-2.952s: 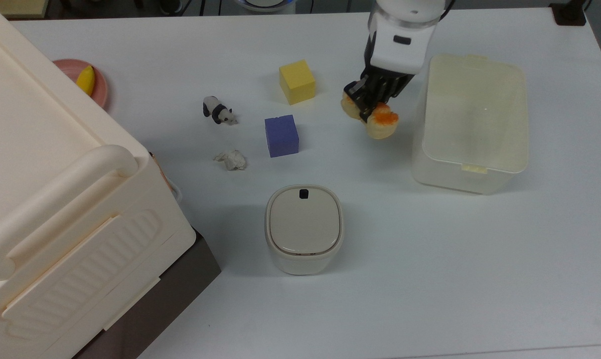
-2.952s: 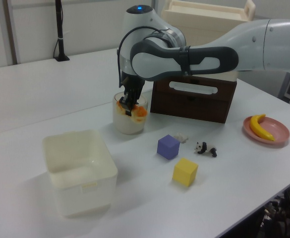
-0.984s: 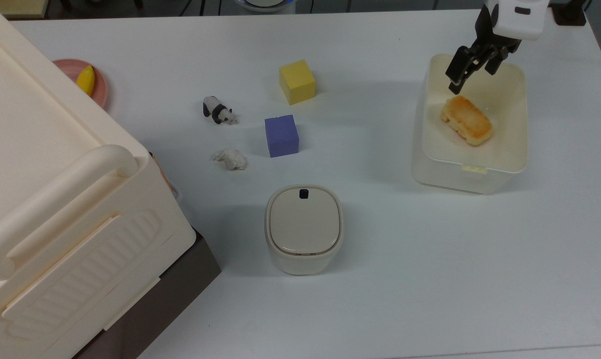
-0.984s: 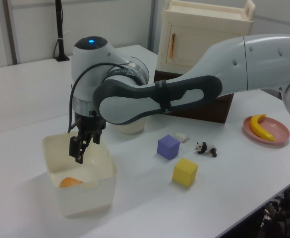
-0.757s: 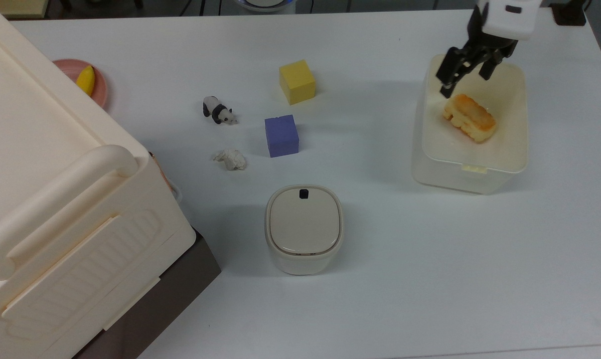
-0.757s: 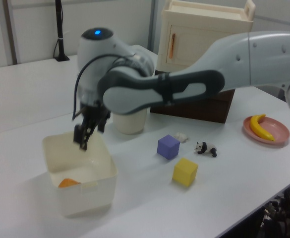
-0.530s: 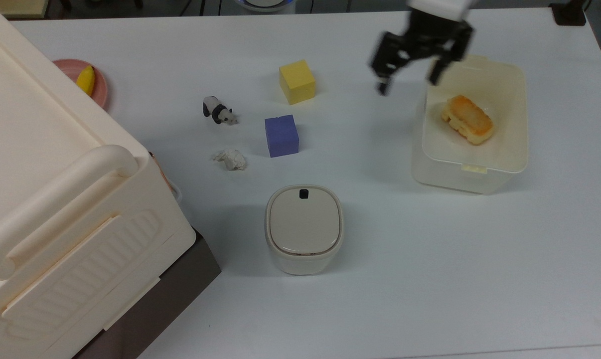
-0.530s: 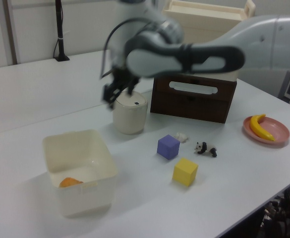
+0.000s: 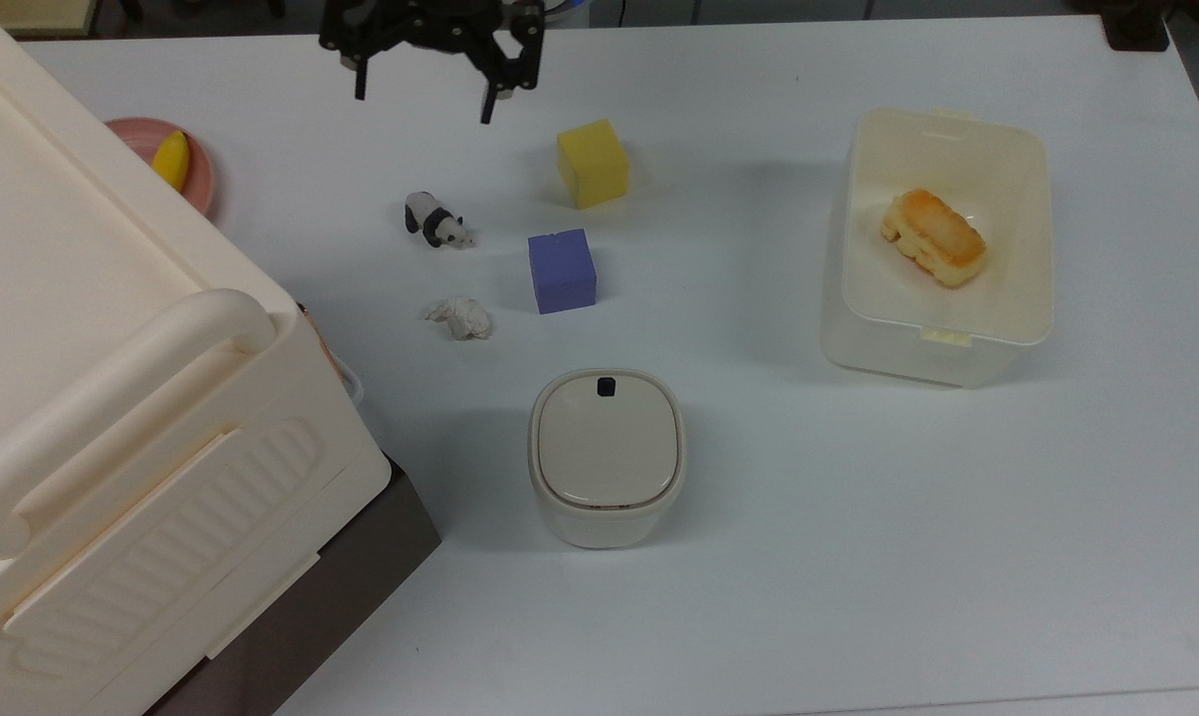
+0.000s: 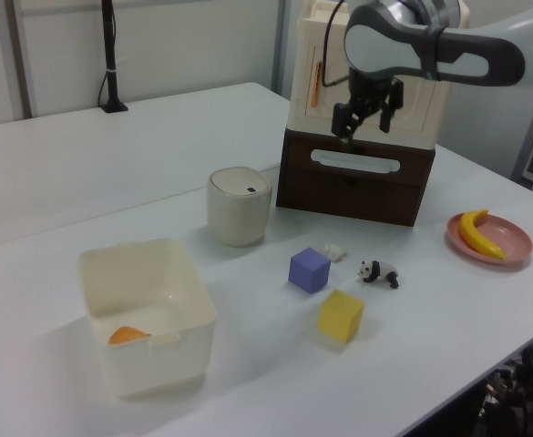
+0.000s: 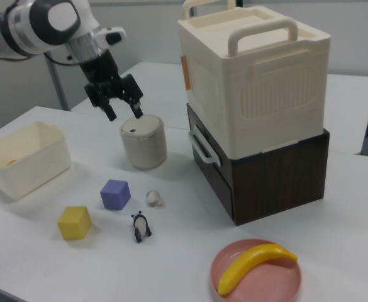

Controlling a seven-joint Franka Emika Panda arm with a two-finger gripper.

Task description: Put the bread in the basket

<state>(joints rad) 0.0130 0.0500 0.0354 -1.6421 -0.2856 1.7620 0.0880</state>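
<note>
- Bread [image 9: 933, 238] is lying inside the basket [image 9: 1032, 298], on its floor, slanted against the walls, glossy orange-brown top facing up; in the left view an orange patch of it [image 10: 129, 335] is showing over the near rim.
- No readable writing or brand mark is showing on anything; the nearest thing to a marking is the black button [image 9: 605, 385] on the lidded bin [image 9: 606, 457].
- The gripper [image 9: 423, 91] is hanging in the air at the top view's upper edge, well apart from the basket, with its jaws spread wide and nothing between them (in the right view it [image 11: 122, 112] is sitting above and to the left of the bin [image 11: 143, 142]).
- The basket is standing near the top view's right table edge, with bare white table [image 9: 858, 547] opening out below it and toward the bin.
- A yellow cube [image 9: 593, 163], a purple cube [image 9: 562, 270], a toy panda [image 9: 436, 221] and a crumpled scrap [image 9: 460, 318] are sitting loosely grouped mid-table, none touching another.
- A pink plate [image 11: 257, 277] is holding a banana [image 11: 255, 266]; in the top view it [image 9: 197, 179] is partly tucked behind the big cream case [image 9: 112, 398].
- The cream case, with its handle [image 11: 262, 31], is resting on a dark brown box [image 11: 272, 176] (it is cut off by the picture's edge at the top view's lower left).
</note>
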